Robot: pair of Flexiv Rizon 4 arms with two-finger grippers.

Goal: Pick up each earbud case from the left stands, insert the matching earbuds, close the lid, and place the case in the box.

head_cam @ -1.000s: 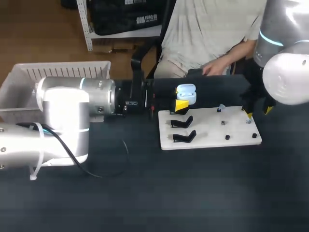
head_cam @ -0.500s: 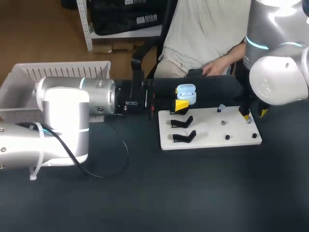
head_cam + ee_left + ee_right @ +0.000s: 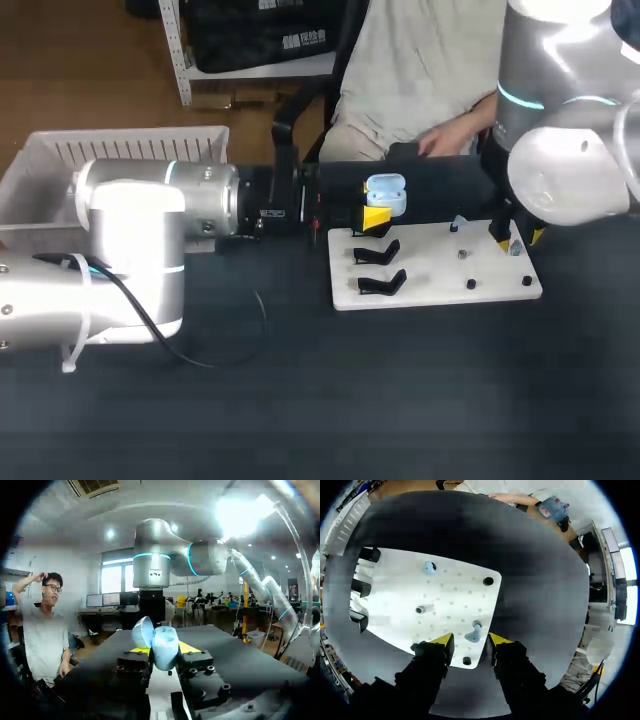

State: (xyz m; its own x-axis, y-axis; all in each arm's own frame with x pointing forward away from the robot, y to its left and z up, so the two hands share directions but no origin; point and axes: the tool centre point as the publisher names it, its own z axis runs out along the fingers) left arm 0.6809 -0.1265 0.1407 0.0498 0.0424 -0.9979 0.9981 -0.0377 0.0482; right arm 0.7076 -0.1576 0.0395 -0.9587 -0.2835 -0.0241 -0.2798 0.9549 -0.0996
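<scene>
Over the back-right corner of the white board [image 3: 430, 275]: right gripper [image 3: 514, 238], fingers apart, hanging above the pale-blue earbud [image 3: 473, 632] on its peg.

Change vs. 1.0 s ago: right arm has come down a little and edged inward at the board's back-right corner, its outer yellow tip still at or just past the right edge. Wrist view puts the earbud just ahead of and between the open tips, no contact visible, nothing gripped yet.

Back-left corner of the board: left gripper [image 3: 160, 651] clamped on the earbud case [image 3: 386, 192], lid up, held clear above the board. Pos. unchanged across all three head frames, i.e. left arm is parked as a holder. Second earbud [image 3: 429, 568] remains on its peg near the board's back-middle, untouched. Black stands [image 3: 378, 252] on the board's left side: the two visible carry no case. Box [image 3: 140, 133] lies well off the board's left side, behind the left arm.

Meaning for task (judgement): case pick-up is done for this unit, and the step in hand is fetching the 1st earbud. Approach looks nearly aligned. Next needs a short descent and closing on the earbud w/o knocking it off the peg, then a carry across the board to the open case. Insertion, lid closing and boxing are still to do.
</scene>
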